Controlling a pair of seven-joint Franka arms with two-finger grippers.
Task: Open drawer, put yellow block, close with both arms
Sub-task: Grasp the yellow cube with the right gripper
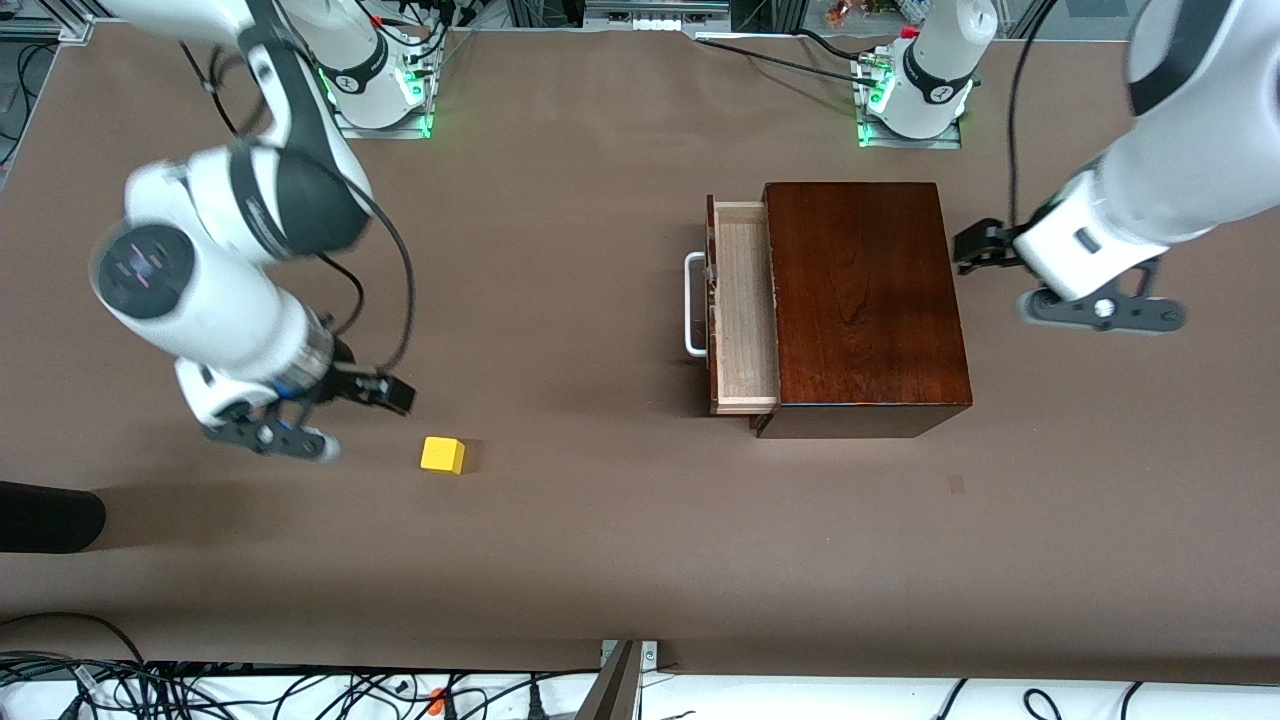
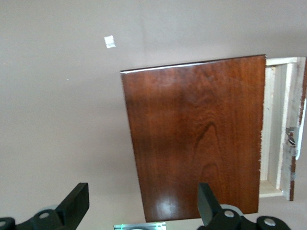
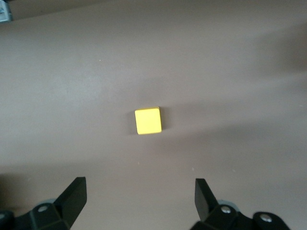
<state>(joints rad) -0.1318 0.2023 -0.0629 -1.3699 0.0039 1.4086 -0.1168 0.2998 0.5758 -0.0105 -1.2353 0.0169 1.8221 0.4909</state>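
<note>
The dark wooden box (image 1: 865,300) stands toward the left arm's end of the table, and its drawer (image 1: 745,305) is pulled partly out, showing an empty pale tray and a white handle (image 1: 693,305). The yellow block (image 1: 443,454) lies on the table toward the right arm's end, nearer to the front camera than the box. My right gripper (image 1: 390,393) hangs open high above the table, short of the block, which shows ahead of its fingers as the block (image 3: 147,120). My left gripper (image 1: 978,246) is open high above the table, beyond the box's closed end.
A black rounded object (image 1: 45,517) lies at the table's edge near the right arm's end. A small tape mark (image 1: 957,484) sits on the brown cloth nearer to the front camera than the box. Cables (image 1: 300,690) run along the near edge.
</note>
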